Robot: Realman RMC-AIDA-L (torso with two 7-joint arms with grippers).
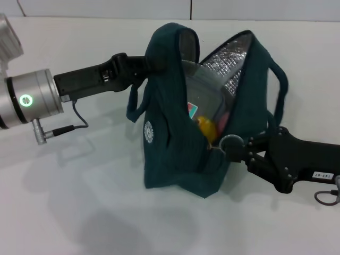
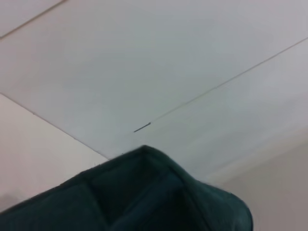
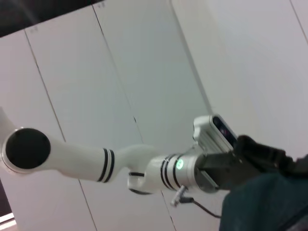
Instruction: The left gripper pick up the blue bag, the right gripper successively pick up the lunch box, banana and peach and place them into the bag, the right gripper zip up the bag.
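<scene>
The blue bag [image 1: 170,138] stands on the white table with its mouth wide open and its silver lining showing. My left gripper [image 1: 150,64] is shut on the bag's upper rim and holds it up; the same fabric fills the low part of the left wrist view [image 2: 144,197]. Inside the bag I see the clear lunch box [image 1: 204,93], the yellow banana [image 1: 206,127] and a bit of the pink peach [image 1: 223,119]. My right gripper [image 1: 215,147] sits at the low front end of the opening, shut on the zipper pull. The right wrist view shows the left gripper [image 3: 250,151] on the bag [image 3: 269,202].
The white table [image 1: 79,212] spreads all round the bag. A loop handle [image 1: 279,90] hangs off the bag's right side, just above my right arm [image 1: 297,159]. A cable [image 1: 74,125] dangles under the left wrist.
</scene>
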